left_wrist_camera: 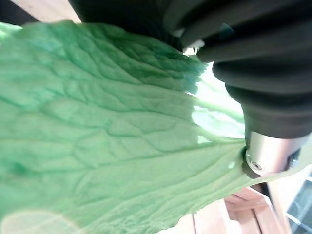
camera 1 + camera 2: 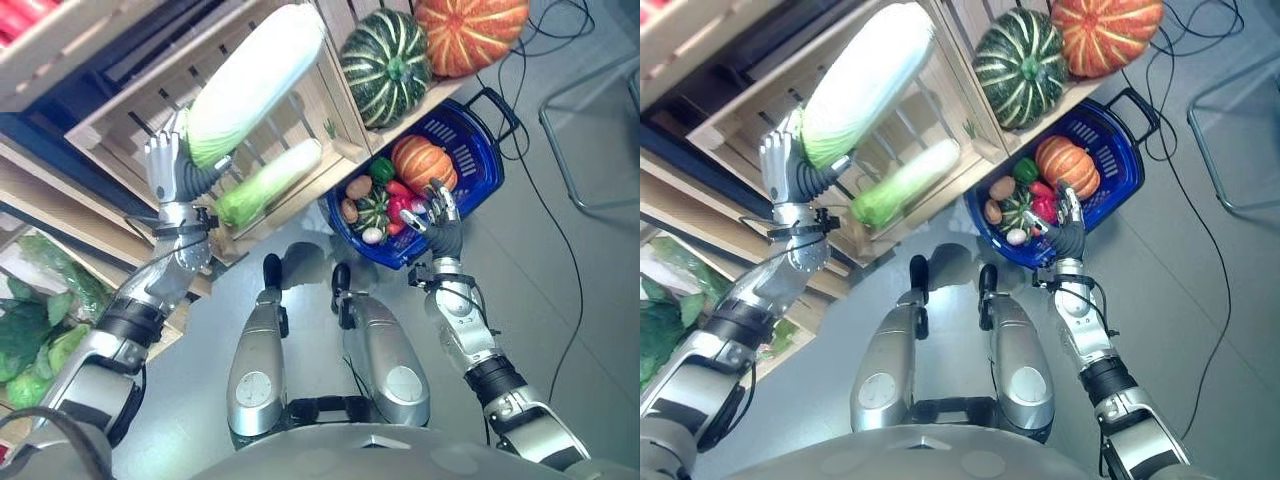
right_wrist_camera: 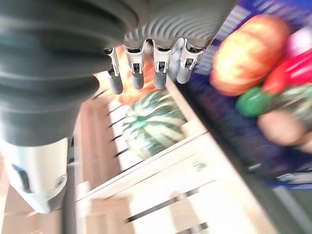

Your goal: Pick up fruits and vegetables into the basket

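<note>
- Left hand [image 2: 168, 165] grips a cabbage [image 2: 252, 82], lifted above the crate [image 2: 335, 120].
- Right hand [image 2: 440, 222], fingers straight and holding nothing, sits over the near rim of the basket [image 2: 487, 160] of produce.

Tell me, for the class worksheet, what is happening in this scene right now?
The robot's left hand grips a long cabbage by its green end, lifted in front of a wooden crate where a second cabbage lies. Its right hand, fingers open and holding nothing, is over the near edge of the blue basket, which already holds a small pumpkin and other produce.
</note>
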Robot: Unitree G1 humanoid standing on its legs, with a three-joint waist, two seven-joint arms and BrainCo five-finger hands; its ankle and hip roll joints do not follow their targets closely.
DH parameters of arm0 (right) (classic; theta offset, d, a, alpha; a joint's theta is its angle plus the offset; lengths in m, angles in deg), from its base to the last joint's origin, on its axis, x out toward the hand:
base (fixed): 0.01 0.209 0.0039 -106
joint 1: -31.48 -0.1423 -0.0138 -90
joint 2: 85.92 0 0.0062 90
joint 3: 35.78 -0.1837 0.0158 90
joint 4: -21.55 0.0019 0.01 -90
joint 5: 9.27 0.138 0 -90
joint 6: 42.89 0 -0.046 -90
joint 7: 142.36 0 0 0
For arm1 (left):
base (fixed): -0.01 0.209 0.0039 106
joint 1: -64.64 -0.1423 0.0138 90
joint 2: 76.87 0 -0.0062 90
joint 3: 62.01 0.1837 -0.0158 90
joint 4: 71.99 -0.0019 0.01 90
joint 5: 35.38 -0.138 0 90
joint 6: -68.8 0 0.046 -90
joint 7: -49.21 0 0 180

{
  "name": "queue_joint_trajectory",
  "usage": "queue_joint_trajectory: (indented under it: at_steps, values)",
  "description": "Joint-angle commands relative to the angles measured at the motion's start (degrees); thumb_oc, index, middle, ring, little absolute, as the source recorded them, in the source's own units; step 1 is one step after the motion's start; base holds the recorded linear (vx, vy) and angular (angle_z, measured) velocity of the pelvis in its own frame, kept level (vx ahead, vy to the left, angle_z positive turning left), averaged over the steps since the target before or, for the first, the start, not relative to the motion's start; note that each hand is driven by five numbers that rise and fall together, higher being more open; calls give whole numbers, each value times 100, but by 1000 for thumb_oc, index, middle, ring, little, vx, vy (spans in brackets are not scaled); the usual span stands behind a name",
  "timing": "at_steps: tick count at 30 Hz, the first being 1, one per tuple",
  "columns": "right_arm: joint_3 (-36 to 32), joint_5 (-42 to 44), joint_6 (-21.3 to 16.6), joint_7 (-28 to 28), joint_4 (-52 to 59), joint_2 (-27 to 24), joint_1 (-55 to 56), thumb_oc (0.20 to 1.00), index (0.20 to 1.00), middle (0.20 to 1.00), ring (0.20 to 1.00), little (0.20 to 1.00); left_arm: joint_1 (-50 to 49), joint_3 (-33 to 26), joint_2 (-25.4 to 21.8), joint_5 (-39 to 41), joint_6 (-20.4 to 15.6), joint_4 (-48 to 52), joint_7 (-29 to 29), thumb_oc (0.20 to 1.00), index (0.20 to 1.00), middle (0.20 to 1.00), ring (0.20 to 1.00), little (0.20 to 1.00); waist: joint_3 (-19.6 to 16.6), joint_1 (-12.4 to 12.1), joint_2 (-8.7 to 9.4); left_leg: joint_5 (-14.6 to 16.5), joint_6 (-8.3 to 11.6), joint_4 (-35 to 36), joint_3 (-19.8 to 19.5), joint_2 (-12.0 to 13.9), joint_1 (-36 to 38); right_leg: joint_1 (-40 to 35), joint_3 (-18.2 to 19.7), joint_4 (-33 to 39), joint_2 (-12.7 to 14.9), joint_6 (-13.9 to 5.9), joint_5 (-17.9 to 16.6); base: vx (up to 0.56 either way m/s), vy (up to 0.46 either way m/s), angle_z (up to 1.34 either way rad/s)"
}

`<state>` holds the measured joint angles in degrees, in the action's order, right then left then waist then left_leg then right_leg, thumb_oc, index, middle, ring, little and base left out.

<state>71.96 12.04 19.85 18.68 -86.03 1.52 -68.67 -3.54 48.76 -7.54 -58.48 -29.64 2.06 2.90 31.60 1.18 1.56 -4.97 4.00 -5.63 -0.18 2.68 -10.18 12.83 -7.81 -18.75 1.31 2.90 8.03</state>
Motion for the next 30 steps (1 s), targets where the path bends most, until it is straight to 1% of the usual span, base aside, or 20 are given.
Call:
queue_joint_trajectory:
  at_steps: [1,3,6,7,8,11,14,15,16,17,19,21,23,24,27,28,30]
  values:
    - [-169,-82,-274,267,572,-81,290,1000,1000,1000,1000,1000,-368,-82,263,-24,-645,431,489,200,200,200,200,200,-1148,8,-97,451,-100,244,-109,-421,162,-762,123,1470,33,-543,-551,139,10,11]
    - [-198,2,-246,446,790,-110,308,1000,1000,1000,1000,1000,-559,-72,353,163,-738,608,796,200,200,200,200,200,-1306,-23,-116,390,-98,498,-142,-405,402,-991,104,1688,41,-565,-623,121,18,9]
    - [-237,177,-225,787,1076,-132,312,1000,1000,1000,1000,1000,-807,-50,485,486,-1003,790,1332,200,200,200,200,200,-1538,-78,-124,330,-115,773,-206,-387,662,-1221,84,1941,52,-593,-730,91,13,1]
    - [-240,309,-164,941,1212,-138,302,1000,1000,1000,1000,1000,-870,2,510,710,-1116,882,1589,200,200,200,200,200,-1625,-99,-119,313,-122,854,-219,-382,749,-1307,60,2042,65,-605,-774,74,-2,4]
    - [-236,369,-155,1063,1288,-123,299,1000,1000,1000,1000,1000,-925,42,560,1075,-1180,967,1912,200,200,200,200,200,-1712,-124,-111,319,-132,884,-237,-380,815,-1374,49,2123,77,-614,-809,69,-4,10]
    - [-233,684,-57,1458,1434,-111,213,1000,1000,1000,1000,1000,-1030,211,675,1616,-1326,1119,2667,200,200,200,200,200,-1916,-164,-88,336,-150,1007,-236,-354,988,-1525,-11,2307,121,-653,-888,45,0,11]
    - [-214,977,63,1816,1493,-155,77,1000,1000,1000,1000,1000,-1001,483,693,1786,-1484,1230,3220,200,200,200,200,200,-2096,-177,-73,396,-182,1012,-185,-337,1118,-1615,-55,2345,150,-687,-908,56,10,5]
    - [-200,1024,108,1860,1531,-181,44,1000,1000,1000,1000,1000,-984,541,677,1839,-1465,1292,3381,200,200,200,200,200,-2134,-175,-70,412,-191,1012,-164,-338,1145,-1636,-57,2347,155,-693,-902,34,10,-1]
    - [-199,1032,115,1870,1538,-186,38,1000,1000,1000,1000,1000,-981,549,672,1853,-1461,1306,3414,200,200,200,200,200,-2138,-177,-70,416,-192,1012,-159,-338,1151,-1642,-55,2348,156,-695,-900,36,15,-3]
    - [-175,1149,170,1993,1596,-268,-9,1000,1000,1000,1000,1000,-922,681,617,1979,-1473,1398,3650,200,200,200,200,200,-2209,-169,-71,453,-210,1012,-116,-331,1207,-1684,-76,2351,176,-713,-888,29,13,-3]
    - [-160,1250,180,2105,1581,-307,-46,1000,1000,1000,1000,1000,-865,754,585,2097,-1495,1432,3828,200,200,200,200,200,-2253,-164,-70,479,-226,1022,-96,-332,1259,-1722,-78,2364,178,-723,-882,46,18,-2]
    - [-109,1580,224,2361,1545,-307,-88,1000,1000,1000,1000,1000,-796,862,577,2415,-1534,1519,4189,200,200,200,200,200,-2370,-161,-74,540,-261,1047,-53,-337,1364,-1795,-84,2372,187,-747,-851,65,26,-2]
    - [-106,1603,229,2381,1547,-306,-89,1000,1000,1000,1000,1000,-794,870,575,2433,-1528,1530,4202,200,200,200,200,200,-2376,-162,-74,544,-263,1049,-48,-337,1372,-1803,-85,2373,188,-748,-849,0,0,0]
    - [-69,1781,302,2514,1584,-276,-108,1000,1000,1000,1000,1000,-774,912,592,2597,-1494,1596,4396,200,200,200,200,200,-2422,-162,-67,571,-284,1057,-39,-345,1411,-1828,-78,2375,189,-757,-838,0,0,0]
    - [17,2103,406,2724,1646,-241,-110,1000,1000,1000,1000,1000,-782,974,582,2725,-1513,1690,4610,200,200,200,200,200,-2474,-162,-64,583,-315,1063,1,-347,1443,-1838,-60,2375,201,-771,-846,16,0,0]
    - [47,2229,465,2769,1676,-231,-114,1000,1000,1000,1000,1000,-798,990,584,2721,-1460,1746,4718,200,200,200,200,200,-2489,-166,-65,632,-320,1063,9,-343,1490,-1878,-47,2375,194,-776,-811,39,-1,1]
    - [77,2365,467,2906,1664,-216,-115,1000,1000,1000,1000,1000,-792,1045,561,2776,-1444,1758,4809,200,200,200,200,200,-2499,-167,-65,648,-330,1063,12,-341,1510,-1891,-44,2375,194,-782,-807,18,-1,0]
